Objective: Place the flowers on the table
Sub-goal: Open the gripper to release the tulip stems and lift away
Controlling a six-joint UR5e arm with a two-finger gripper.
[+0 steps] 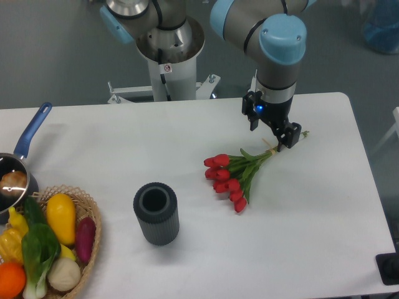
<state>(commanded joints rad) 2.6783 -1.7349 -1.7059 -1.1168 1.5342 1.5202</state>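
A bunch of red tulips, the flowers (pixel 235 177), lies flat on the white surface (pixel 324 205), right of centre, blooms pointing toward the near-left and pale stems running up to the far-right. The robot's claw (pixel 282 138) hangs directly over the stem ends; its fingers appear parted with the stems just beneath them, though whether anything is pinched cannot be told for sure from this angle. The bunch looks set down, so the placing seems nearly finished. To finish well, the claw should be fully open and rise straight up, so the fingers do not snag the stems and drag the bunch. A dark ribbed cylinder (pixel 156 213) stands well apart to the left. A small label (pixel 166 67) on the arm's pedestal is too small to read; no other writing shows.
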